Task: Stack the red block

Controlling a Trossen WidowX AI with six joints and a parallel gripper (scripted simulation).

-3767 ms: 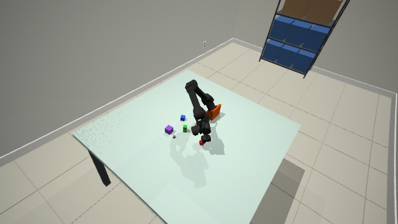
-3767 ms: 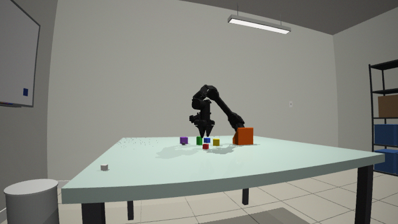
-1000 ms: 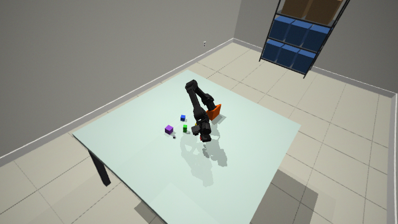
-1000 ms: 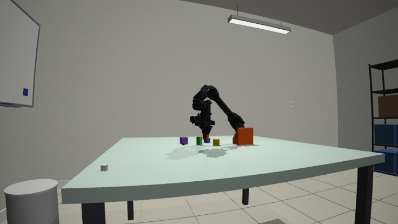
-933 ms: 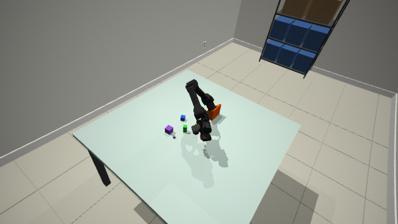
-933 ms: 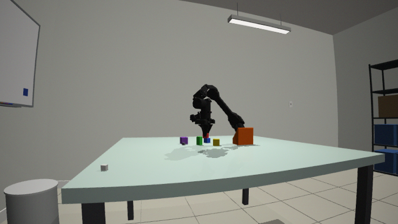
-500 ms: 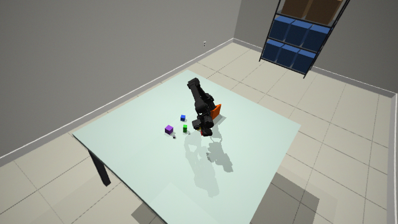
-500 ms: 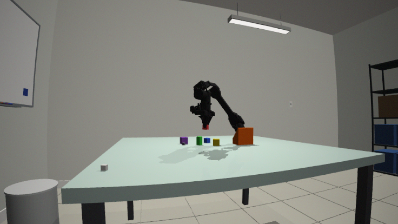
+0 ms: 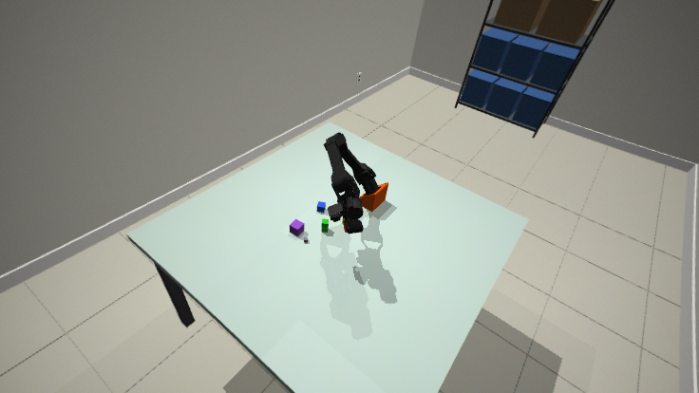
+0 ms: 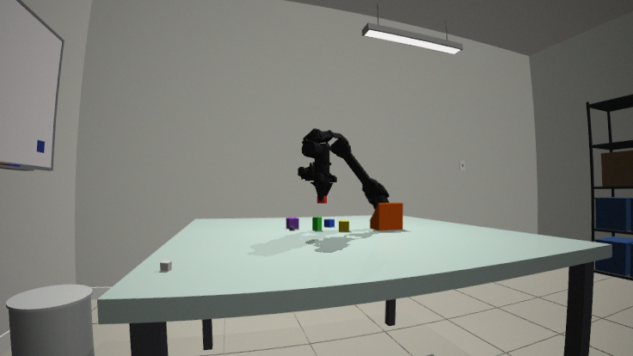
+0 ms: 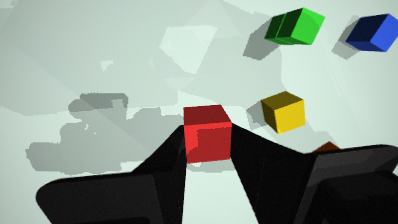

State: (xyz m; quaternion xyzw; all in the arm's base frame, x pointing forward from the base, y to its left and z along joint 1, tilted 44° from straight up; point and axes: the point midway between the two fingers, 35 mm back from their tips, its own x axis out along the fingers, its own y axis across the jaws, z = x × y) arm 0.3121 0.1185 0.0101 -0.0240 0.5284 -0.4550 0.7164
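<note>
My gripper (image 10: 322, 198) (image 11: 204, 128) is shut on the red block (image 10: 323, 199) (image 11: 207, 134) and holds it in the air above the table. The green tower (image 9: 325, 225) (image 10: 316, 224) (image 11: 294, 26) stands upright on the table, below and slightly left of the block in the exterior view. In the wrist view the tower is at the upper right, away from the fingers. In the top view the gripper (image 9: 348, 225) sits just right of the tower, and the red block is mostly hidden by it.
A yellow block (image 10: 343, 226) (image 11: 284, 111), a blue block (image 9: 321, 206) (image 10: 328, 223) (image 11: 372, 33) and a purple block (image 9: 296, 227) (image 10: 291, 223) stand near the tower. The orange arm base (image 9: 375, 196) (image 10: 387, 216) is behind. A small white cube (image 10: 165, 265) lies near the table's front left.
</note>
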